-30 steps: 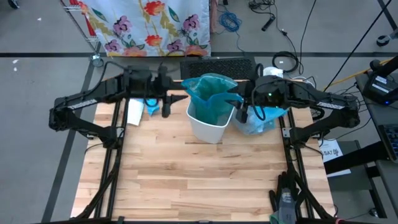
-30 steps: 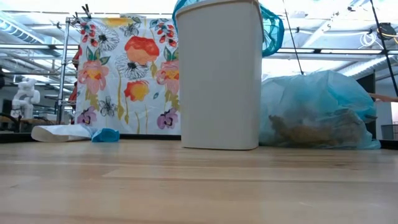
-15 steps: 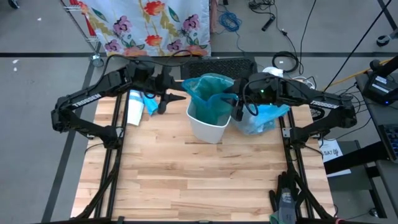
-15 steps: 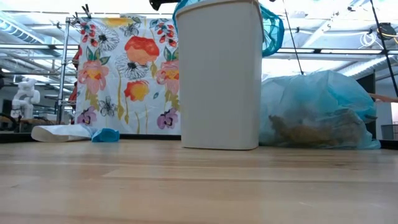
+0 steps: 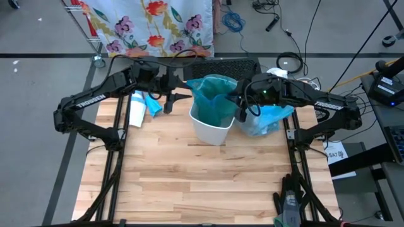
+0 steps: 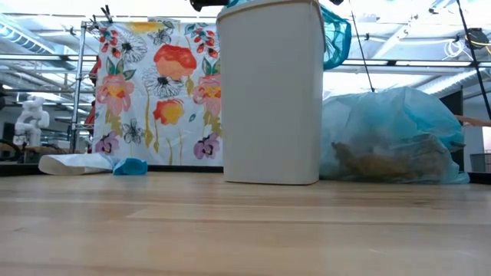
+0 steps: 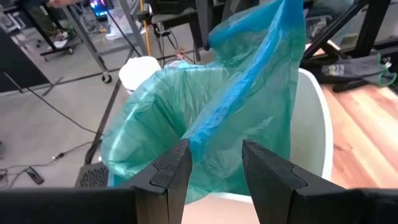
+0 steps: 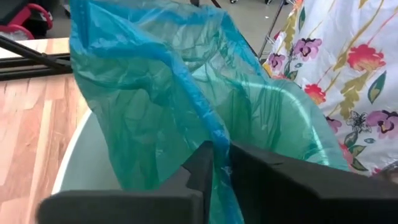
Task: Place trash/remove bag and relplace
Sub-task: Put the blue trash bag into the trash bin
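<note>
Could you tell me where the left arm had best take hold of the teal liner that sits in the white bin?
Probably the raised fold of the teal liner standing above the white bin. It is thin, loose and upright, so it fits between the fingers. The open left end effector already faces it from the bin's left side and could come in level. The right end effector grips the same liner from the opposite side.

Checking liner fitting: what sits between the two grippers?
In the high view, the white bin with its teal liner sits between left gripper and right gripper.

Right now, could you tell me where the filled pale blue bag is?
In the high view the pale blue bag lies on the table's far right, beside the white bin.
</note>
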`<act>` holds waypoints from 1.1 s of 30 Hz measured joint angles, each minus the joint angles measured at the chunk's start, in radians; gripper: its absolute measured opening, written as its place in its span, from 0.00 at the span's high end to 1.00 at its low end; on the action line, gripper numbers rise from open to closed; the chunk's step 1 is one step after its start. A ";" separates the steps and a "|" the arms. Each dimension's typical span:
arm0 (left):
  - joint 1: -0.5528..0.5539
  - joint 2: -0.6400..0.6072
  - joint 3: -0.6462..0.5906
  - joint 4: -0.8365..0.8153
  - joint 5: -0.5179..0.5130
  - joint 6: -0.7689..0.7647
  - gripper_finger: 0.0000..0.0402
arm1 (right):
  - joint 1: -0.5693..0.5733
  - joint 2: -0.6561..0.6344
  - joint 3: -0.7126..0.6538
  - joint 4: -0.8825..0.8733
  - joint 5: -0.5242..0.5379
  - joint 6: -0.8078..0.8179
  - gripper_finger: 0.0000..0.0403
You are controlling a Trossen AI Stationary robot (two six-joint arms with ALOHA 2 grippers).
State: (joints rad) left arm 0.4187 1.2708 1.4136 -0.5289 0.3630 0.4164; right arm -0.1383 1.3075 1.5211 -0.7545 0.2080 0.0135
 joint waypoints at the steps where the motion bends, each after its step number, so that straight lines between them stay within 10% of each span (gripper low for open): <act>1: 0.000 0.004 0.000 0.001 0.000 0.013 0.63 | 0.000 0.000 0.000 0.000 0.000 0.000 0.90; 33: -0.074 0.007 0.000 -0.034 0.022 -0.004 0.63 | 0.225 -0.006 0.000 0.110 -0.001 0.284 1.00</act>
State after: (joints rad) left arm 0.3448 1.2774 1.4136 -0.5626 0.3853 0.4123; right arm 0.0868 1.3018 1.5211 -0.6440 0.2074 0.2979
